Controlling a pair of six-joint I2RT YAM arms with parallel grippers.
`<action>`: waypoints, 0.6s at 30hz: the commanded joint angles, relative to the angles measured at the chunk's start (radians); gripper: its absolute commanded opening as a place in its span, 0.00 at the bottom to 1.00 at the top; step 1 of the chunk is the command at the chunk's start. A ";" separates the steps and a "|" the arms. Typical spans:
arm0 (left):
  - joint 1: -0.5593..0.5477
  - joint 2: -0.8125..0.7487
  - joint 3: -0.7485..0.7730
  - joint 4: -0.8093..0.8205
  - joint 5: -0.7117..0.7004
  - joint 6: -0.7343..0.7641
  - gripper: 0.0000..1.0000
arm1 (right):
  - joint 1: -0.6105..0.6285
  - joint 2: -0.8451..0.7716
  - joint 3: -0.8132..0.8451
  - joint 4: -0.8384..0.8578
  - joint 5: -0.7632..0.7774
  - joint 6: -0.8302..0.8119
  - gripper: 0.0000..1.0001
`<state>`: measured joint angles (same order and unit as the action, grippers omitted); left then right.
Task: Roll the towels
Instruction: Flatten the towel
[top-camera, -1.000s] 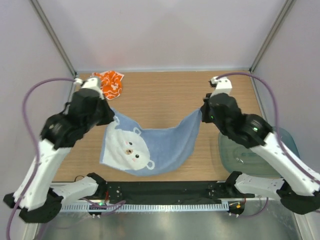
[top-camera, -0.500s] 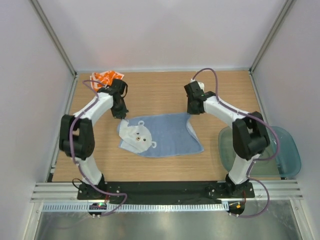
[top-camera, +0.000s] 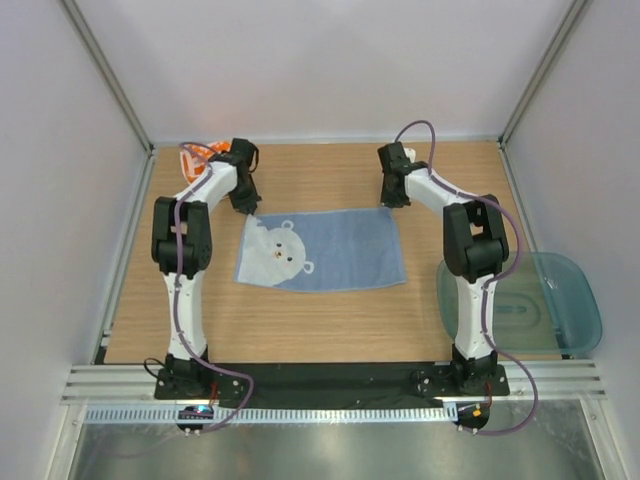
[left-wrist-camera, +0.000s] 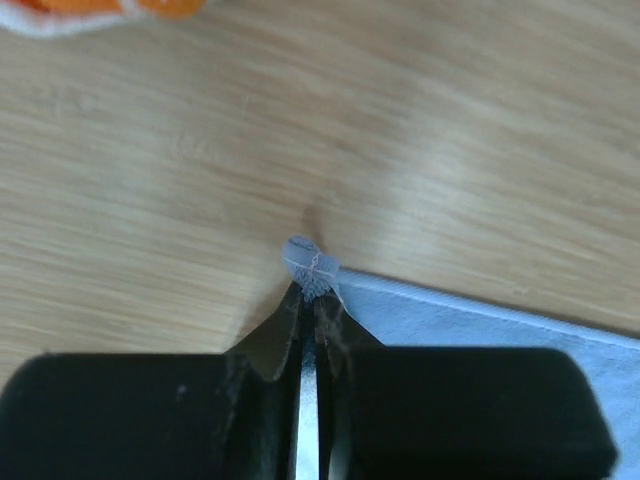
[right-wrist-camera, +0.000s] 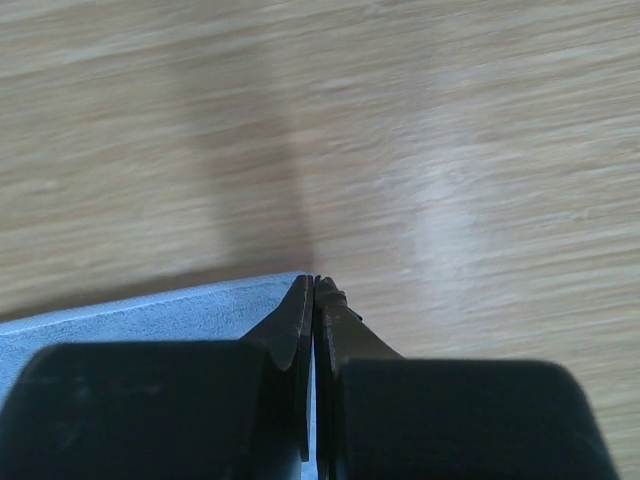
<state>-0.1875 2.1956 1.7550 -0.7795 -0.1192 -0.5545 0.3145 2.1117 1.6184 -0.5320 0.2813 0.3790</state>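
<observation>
Lying flat and spread out in the middle of the wooden table (top-camera: 320, 325), the pale grey-blue cloth towel (top-camera: 340, 255) printed with a white bear face looks light, limp and thin. I judge it will drape and fold at the slightest pull, will not slip much on the wood, and cannot break. It has no stiffness to hold a roll on its own, so the first turns would need to be tight. Corners and hems are the natural places to take hold, and a roll would best start along one short edge, with both corners of that edge lifted together.

The left gripper (left-wrist-camera: 308, 285) has its jaws pressed together on the far left corner, a small tuft of cloth poking out past the tips. The right gripper (right-wrist-camera: 315, 285) is likewise closed at the far right corner, apparently pinching the hem there.

The crumpled white cloth towel with the bright orange pattern (top-camera: 205, 152) sits at the table's far left corner, mostly hidden behind the left arm. That makes two towels, neither yet rolled. One translucent teal plastic tray (top-camera: 575, 300) rests at the right edge, towards the near corner.
</observation>
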 joint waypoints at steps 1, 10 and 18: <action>0.017 0.052 0.107 -0.021 -0.042 0.036 0.06 | -0.040 0.033 0.073 -0.020 -0.010 -0.006 0.01; 0.022 -0.104 0.054 -0.081 -0.142 0.036 0.79 | -0.045 0.042 0.158 -0.094 0.030 -0.020 0.53; 0.016 -0.405 -0.225 -0.102 -0.145 -0.033 0.84 | -0.041 -0.146 0.152 -0.195 0.084 -0.006 0.81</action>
<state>-0.1707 1.9404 1.6169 -0.8497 -0.2398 -0.5343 0.2676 2.1277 1.7485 -0.6685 0.3218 0.3695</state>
